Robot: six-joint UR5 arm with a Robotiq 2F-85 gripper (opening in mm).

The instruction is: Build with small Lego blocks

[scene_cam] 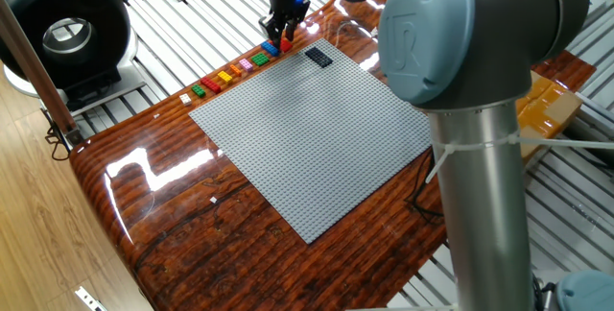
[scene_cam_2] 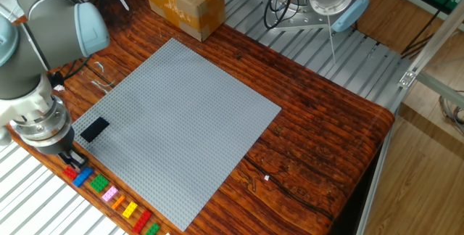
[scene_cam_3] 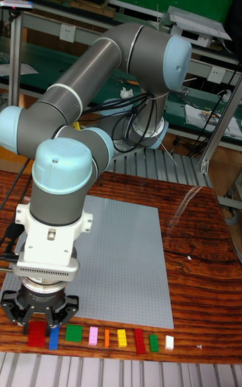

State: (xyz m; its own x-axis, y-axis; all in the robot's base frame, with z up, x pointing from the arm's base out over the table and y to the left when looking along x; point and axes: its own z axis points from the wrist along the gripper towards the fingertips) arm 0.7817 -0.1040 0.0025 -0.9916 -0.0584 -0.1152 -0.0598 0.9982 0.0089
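Grey studded baseplate [scene_cam: 312, 133] sits on the glossy wood table [scene_cam: 163, 196], taking up about a third of the top. One black piece [scene_cam_2: 94, 128] lies flat on the plate near the corner closest to the gripper.

Small Lego blocks are lined up in a row on the bare wood along the plate's edge, not on the plate. Tall fixed view gives the order from the gripper end: red brick [scene_cam_3: 35, 334], blue brick [scene_cam_3: 54, 338], green brick [scene_cam_3: 73, 333], pink brick [scene_cam_3: 93, 336], thin orange brick [scene_cam_3: 106, 338], yellow brick [scene_cam_3: 122, 338], long red brick [scene_cam_3: 138, 340], small green brick [scene_cam_3: 153, 342], white piece [scene_cam_3: 169, 342] at the far end. Bricks are close together but separate, with gaps between them.

Gripper [scene_cam_3: 41, 321] is at the red/blue end of the row, pointing straight down, fingertips low over the first red brick. Fingers look spread in the tall view, one either side of that brick; can't tell whether they touch it, and no brick is lifted.

Cardboard box [scene_cam_2: 185, 3] stands on the table past the plate's far corner. Black round unit [scene_cam: 65, 35] sits off the table on the slatted aluminium bench [scene_cam: 182, 23].
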